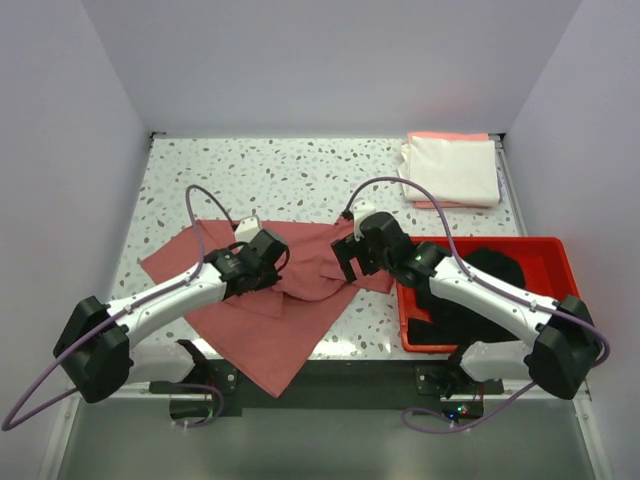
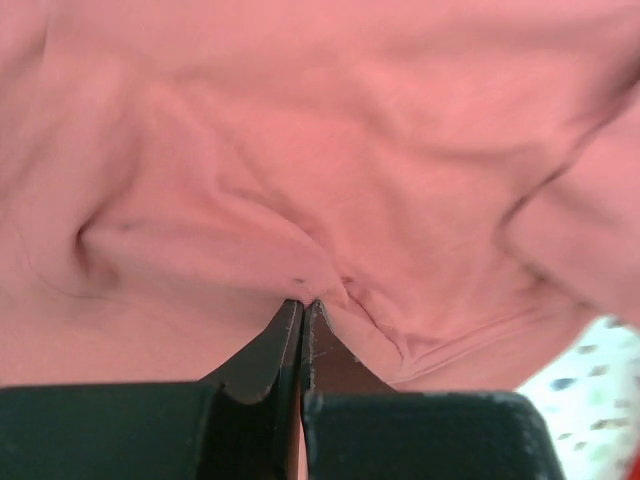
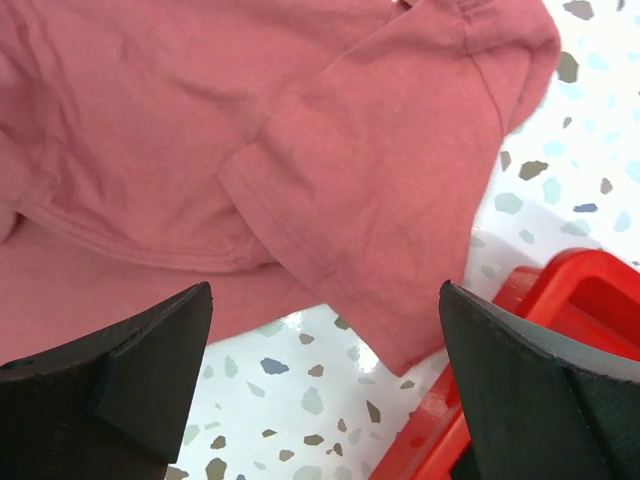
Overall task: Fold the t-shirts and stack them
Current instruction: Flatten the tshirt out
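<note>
Two folded tees sit at the far right corner: cream-white shirt atop peach-pink shirt. Rose-red shirt sprawls by the near edge, a fold clenched in the left gripper; right gripper hangs released over its sleeve. Black shirt fills the red tray.

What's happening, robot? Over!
Left gripper shut on dusty rose-red cloth t-shirt. Right gripper open above its sleeve. Rigid red plastic tray alongside, nothing blocking.
</note>
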`<state>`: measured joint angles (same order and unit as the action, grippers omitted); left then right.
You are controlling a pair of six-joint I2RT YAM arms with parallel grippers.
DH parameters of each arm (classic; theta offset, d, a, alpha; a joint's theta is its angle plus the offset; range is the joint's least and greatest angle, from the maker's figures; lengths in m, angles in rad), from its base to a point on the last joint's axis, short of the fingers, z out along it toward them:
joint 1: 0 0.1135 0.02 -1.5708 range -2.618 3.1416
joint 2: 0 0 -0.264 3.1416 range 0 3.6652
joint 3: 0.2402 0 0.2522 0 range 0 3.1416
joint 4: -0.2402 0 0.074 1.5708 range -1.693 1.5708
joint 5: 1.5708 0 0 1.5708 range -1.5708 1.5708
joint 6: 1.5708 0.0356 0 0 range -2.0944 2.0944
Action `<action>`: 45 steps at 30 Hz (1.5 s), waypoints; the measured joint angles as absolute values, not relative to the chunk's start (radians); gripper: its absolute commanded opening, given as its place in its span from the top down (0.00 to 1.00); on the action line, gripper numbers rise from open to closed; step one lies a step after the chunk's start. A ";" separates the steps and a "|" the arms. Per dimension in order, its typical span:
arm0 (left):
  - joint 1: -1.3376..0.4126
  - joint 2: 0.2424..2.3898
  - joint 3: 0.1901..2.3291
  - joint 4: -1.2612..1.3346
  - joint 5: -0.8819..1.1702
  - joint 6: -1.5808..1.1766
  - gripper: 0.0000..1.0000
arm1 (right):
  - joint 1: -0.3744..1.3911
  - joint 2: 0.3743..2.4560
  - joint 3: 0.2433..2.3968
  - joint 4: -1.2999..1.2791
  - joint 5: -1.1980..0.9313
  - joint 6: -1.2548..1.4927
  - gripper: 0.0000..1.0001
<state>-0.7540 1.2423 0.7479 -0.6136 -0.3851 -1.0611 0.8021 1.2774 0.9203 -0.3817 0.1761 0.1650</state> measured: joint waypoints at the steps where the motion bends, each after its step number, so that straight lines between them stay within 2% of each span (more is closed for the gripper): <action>1: -0.752 1.246 0.781 -0.613 -0.398 -1.048 1.00 | 0.802 1.267 0.914 -0.381 0.188 0.166 0.01; 7: -0.653 1.357 1.031 -0.577 -0.440 -0.937 1.00 | 0.802 1.229 0.889 -0.381 0.260 0.185 0.01; 11: -0.540 1.519 1.237 -0.505 -0.445 -0.822 1.00 | 0.797 1.209 0.865 -0.367 0.304 0.194 0.01; 15: -0.467 1.760 1.532 -0.443 -0.421 -0.712 1.00 | 0.789 1.204 0.847 -0.348 0.323 0.199 0.01; 17: -0.438 1.908 1.720 -0.416 -0.416 -0.665 1.00 | 0.778 1.205 0.838 -0.339 0.323 0.203 0.01; 18: -0.418 2.028 1.890 -0.414 -0.414 -0.636 1.00 | 0.774 1.206 0.835 -0.334 0.323 0.205 0.01; 19: -0.400 2.128 2.025 -0.402 -0.402 -0.615 0.92 | 0.767 1.209 0.833 -0.329 0.323 0.209 0.01; 20: -0.383 2.218 2.145 -0.400 -0.386 -0.602 0.80 | 0.761 1.215 0.831 -0.321 0.321 0.211 0.01; 21: -0.364 2.325 2.296 -0.407 -0.369 -0.583 0.22 | 0.757 1.221 0.831 -0.318 0.318 0.213 0.01; 22: -0.345 2.402 2.390 -0.395 -0.349 -0.570 0.00 | 0.752 1.232 0.831 -0.313 0.310 0.216 0.01; 23: -0.326 2.448 2.426 -0.385 -0.329 -0.570 0.00 | 0.748 1.243 0.831 -0.308 0.298 0.217 0.01; 25: -0.293 2.457 2.355 -0.379 -0.298 -0.572 0.00 | 0.745 1.267 0.831 -0.303 0.277 0.216 0.01; 29: -0.255 2.344 2.045 -0.346 -0.279 -0.564 0.00 | 0.745 1.295 0.831 -0.299 0.233 0.208 0.01; 34: -0.269 2.209 1.943 -0.442 -0.279 -0.564 0.00 | 0.745 1.313 0.831 -0.284 0.183 0.205 0.01; 39: -0.298 1.842 1.628 -0.430 -0.285 -0.591 0.00 | 0.745 1.363 0.849 -0.275 0.153 0.206 0.01; 42: -0.308 1.554 1.298 -0.389 -0.278 -0.646 0.00 | 0.745 1.399 0.860 -0.270 0.130 0.206 0.01; 45: -0.308 1.378 1.040 -0.375 -0.262 -0.705 0.00 | 0.745 1.446 0.887 -0.274 0.108 0.205 0.01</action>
